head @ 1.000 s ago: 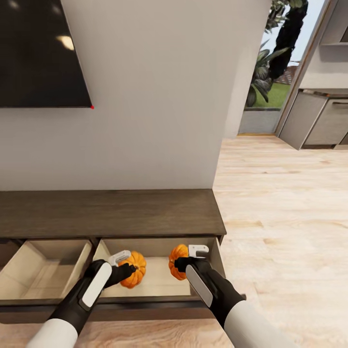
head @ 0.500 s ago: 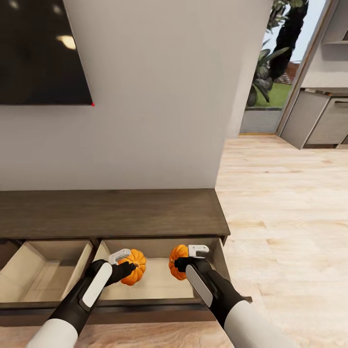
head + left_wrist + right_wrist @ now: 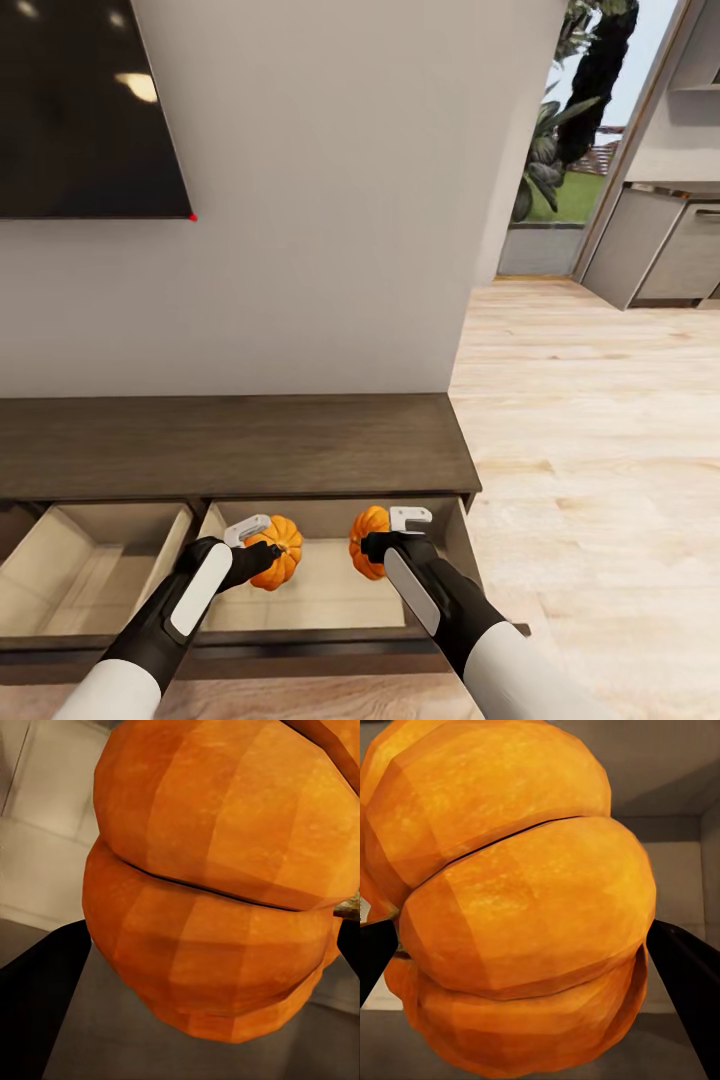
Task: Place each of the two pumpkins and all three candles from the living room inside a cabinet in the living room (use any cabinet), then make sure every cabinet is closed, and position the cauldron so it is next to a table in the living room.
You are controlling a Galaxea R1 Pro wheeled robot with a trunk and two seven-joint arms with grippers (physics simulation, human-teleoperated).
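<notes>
Left end effector (image 3: pixel 262 545): fingers pinch one pumpkin (image 3: pixel 277 552) across its ribbed flank, lower centre-left of the head view. In the left wrist view the pumpkin (image 3: pixel 217 885) bulges between the dark finger edges, pale drawer floor behind it.

Right end effector (image 3: pixel 385 535): clamped on the second pumpkin (image 3: pixel 367 541), lower centre of the head view, white finger showing just right of the orange body. In the right wrist view this pumpkin (image 3: pixel 517 900) sits between two dark fingers (image 3: pixel 686 975), with the drawer's back corner behind.

Location: both pumpkins hang over the open right-hand drawer (image 3: pixel 320 600) of the cabinet (image 3: pixel 230 445). Whether they touch the drawer floor I cannot tell. A second open drawer (image 3: pixel 90 575) lies to the lower left. Television (image 3: pixel 85 105) at upper left, wood floor (image 3: pixel 600 450) at right.

Handling, judged:
- Small, rigid, likely light. No sign of squashing at the contact points.
- Round, ribbed shell looks smooth, so it could roll or slip out of a shallow pinch.
- Best hold is across the widest girth, pads seated in the grooves between ribs. The stem is too short to rely on.
- On release, set low, since a dropped pumpkin may roll toward the drawer front.
</notes>
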